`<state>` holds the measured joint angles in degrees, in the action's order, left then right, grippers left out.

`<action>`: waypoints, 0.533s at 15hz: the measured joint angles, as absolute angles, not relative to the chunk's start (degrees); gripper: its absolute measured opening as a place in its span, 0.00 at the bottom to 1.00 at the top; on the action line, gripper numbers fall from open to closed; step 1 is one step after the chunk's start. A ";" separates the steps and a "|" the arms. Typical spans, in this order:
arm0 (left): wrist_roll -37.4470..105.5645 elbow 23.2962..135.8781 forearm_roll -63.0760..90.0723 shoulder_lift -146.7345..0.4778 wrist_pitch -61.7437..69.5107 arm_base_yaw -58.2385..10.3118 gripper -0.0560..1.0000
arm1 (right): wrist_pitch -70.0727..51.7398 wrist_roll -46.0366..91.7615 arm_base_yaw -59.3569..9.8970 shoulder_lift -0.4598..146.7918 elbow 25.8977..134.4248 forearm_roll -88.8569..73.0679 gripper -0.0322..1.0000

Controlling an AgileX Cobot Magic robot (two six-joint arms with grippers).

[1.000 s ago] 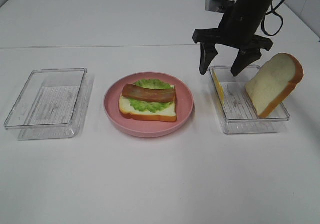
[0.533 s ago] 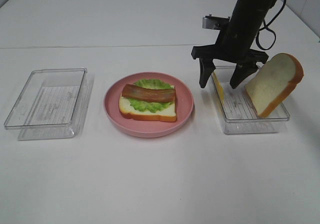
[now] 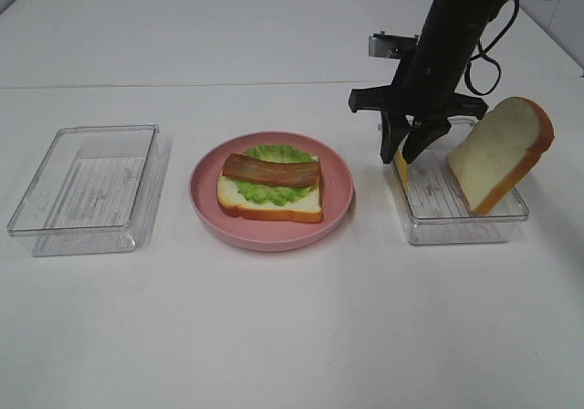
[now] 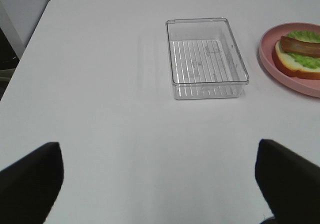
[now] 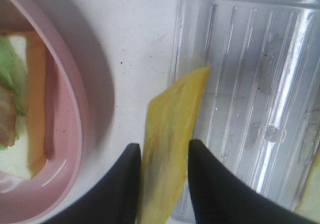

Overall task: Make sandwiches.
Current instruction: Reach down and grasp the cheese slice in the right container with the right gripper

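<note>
Sandwich (image 3: 270,188): it lies half built on the plate (image 3: 338,210), just beside my right gripper (image 3: 404,158) on its left-arm side, and nothing is touching it.
Done so far: I see a base slice (image 3: 274,210), lettuce (image 3: 274,153) on it, and the meat (image 3: 271,170) laid across the lettuce.
Left to do: the cheese and the closing slice are not on yet, so I judge I am a bit past halfway on this one.
Cheese (image 5: 175,109): it stands on edge against the wall of the right tray (image 3: 456,231) nearest the plate, directly between my right fingers.
Right gripper: it is closing on the cheese. The wrist view shows a finger on each side of the yellow sheet, and the cheese has not been lifted out of the tray.
Top slice (image 3: 500,158): it leans tilted in the same tray, on the far side of the right gripper from the plate, close by but apart from the fingers.
Left gripper (image 4: 159,144): it is released and wide, holding nothing, parked well away from the plate.
Left tray (image 3: 82,235): it sits ahead of the left gripper, and I see no food in it.
Next, as I judge it: lift the cheese, carry it across to the plate, lay it on the meat, then fetch the top slice.
Risk: the sheet is thin and may flop or slip as it comes out.
</note>
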<state>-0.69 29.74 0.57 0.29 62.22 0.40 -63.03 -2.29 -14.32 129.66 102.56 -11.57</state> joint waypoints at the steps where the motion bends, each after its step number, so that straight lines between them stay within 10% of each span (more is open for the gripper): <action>1: -0.69 29.74 0.57 0.29 62.22 0.40 0.96 | -63.03 -2.29 -14.32 129.66 102.56 -11.57 0.35; 8: -0.69 29.74 0.57 0.29 62.22 0.40 0.96 | -63.94 -2.86 -14.32 129.72 102.56 -11.63 0.05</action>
<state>-0.69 29.74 0.57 0.29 62.22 0.40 -63.94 -2.86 -14.32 129.72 102.56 -11.63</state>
